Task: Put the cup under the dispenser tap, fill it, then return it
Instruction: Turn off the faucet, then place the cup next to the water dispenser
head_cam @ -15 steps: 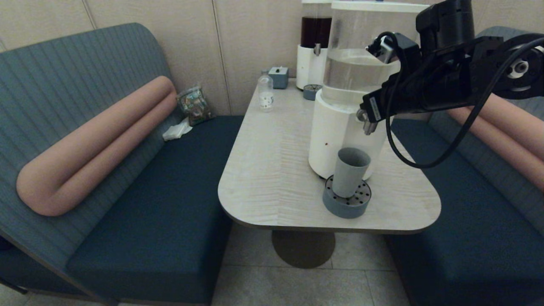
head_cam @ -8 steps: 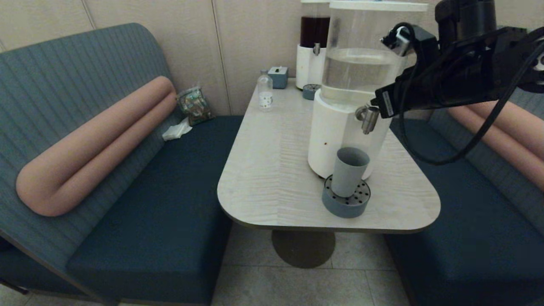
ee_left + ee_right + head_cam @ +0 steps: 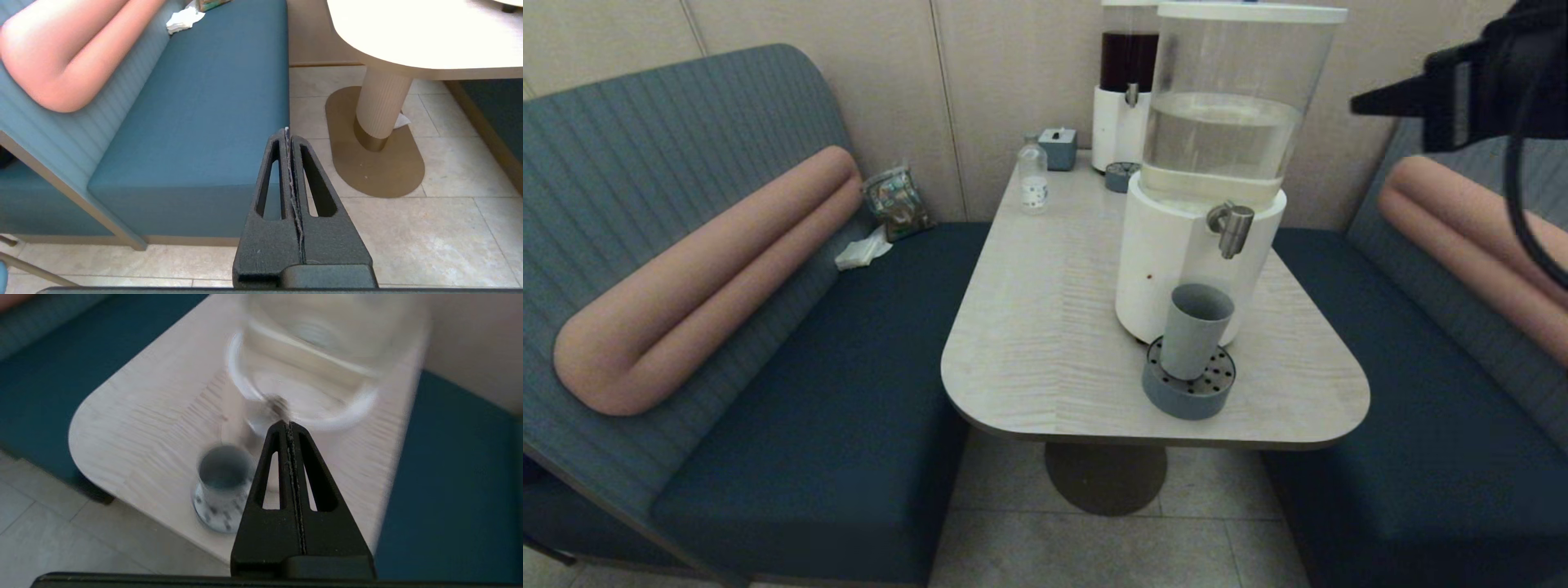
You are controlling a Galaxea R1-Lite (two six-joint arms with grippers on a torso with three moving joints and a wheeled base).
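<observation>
Head view: a pale worktop [image 3: 1045, 327] is seen between two blue benches, carrying a large clear-tank dispenser [image 3: 1217, 163] on a white base. Its short silver dispenser tap [image 3: 1232, 229] points down over the cup [image 3: 1194, 329], which stands upright on a round perforated drip tray [image 3: 1188, 384] at the base. The cup is plain, matte grey-blue, tapered and handleless, its long axis vertical and its mouth open upward; whether it holds water cannot be told.

The right gripper [image 3: 289, 428] is held high, fingers pressed together with nothing between them; the cup lies below and ahead of their tips. The left gripper [image 3: 287, 134], fingers likewise closed and empty, hangs low over the floor beside the bench, well apart from the cup. The right arm is judged nearer.
</observation>
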